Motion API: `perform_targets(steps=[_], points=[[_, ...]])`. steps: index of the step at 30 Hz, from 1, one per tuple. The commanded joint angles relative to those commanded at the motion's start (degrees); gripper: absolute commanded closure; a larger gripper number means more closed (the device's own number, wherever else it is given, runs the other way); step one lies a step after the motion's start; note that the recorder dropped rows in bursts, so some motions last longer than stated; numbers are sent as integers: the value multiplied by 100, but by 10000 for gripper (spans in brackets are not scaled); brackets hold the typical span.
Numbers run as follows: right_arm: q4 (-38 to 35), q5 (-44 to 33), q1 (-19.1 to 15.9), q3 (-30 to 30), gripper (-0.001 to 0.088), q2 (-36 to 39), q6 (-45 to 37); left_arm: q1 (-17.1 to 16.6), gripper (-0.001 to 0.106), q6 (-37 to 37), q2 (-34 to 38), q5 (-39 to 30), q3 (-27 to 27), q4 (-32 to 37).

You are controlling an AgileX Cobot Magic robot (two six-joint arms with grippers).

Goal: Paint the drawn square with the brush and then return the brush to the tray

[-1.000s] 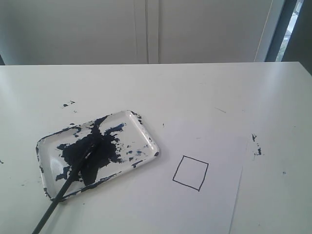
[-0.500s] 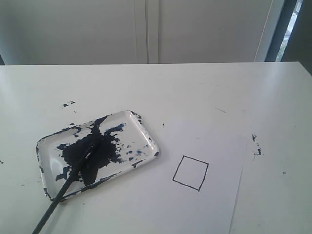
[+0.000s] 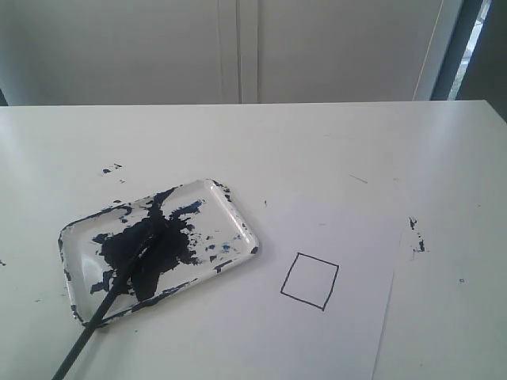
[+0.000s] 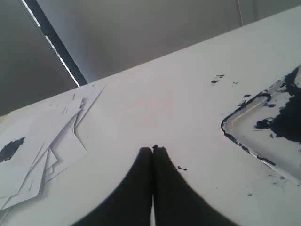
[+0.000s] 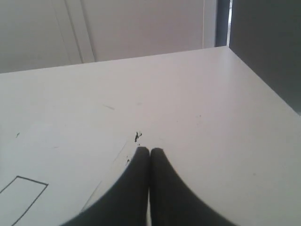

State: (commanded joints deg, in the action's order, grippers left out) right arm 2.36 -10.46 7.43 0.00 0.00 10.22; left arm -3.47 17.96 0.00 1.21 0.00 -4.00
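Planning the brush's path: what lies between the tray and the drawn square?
Nothing stands there. In the exterior view, only blank paper and bare table separate the tray from the square.

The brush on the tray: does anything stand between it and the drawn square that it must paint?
Nothing visible does. The brush lies with its tip in the tray; between the tray and the drawn square there is only bare table and the white paper.
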Motion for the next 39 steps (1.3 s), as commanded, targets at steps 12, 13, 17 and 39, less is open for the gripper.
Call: perform_targets(steps=[12, 13, 17, 39], points=[[0, 724, 0, 0, 868, 0, 53, 0, 1053, -518, 0, 403, 0, -241], [-24, 664, 0, 0, 868, 0, 53, 0, 1053, -758, 0, 167, 0, -317], [-113, 194, 0, 0, 868, 0, 53, 0, 1053, -1390, 0, -878, 0, -368], [-874, 967, 0, 0, 868, 0, 654, 0, 1053, -1991, 0, -744, 0, -580]])
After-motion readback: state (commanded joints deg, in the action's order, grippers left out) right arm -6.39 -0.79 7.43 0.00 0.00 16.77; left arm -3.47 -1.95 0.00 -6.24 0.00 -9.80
